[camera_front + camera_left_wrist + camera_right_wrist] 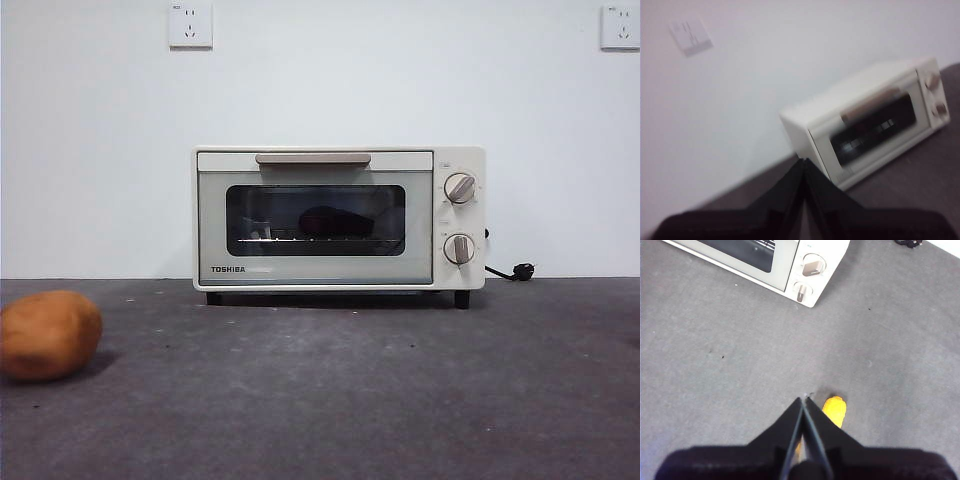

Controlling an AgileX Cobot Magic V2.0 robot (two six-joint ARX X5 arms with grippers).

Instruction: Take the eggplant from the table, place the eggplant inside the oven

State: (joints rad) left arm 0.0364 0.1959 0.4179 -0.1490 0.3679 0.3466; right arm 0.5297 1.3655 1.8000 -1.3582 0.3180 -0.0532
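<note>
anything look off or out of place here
Nothing stands out. The cream-white toaster oven stands level with its door shut, the dark purple eggplant on the rack inside. An orange-brown lump sits intact on the dark grey table.

eggplant (335,220) dim behind oven (338,218) glass
</note>
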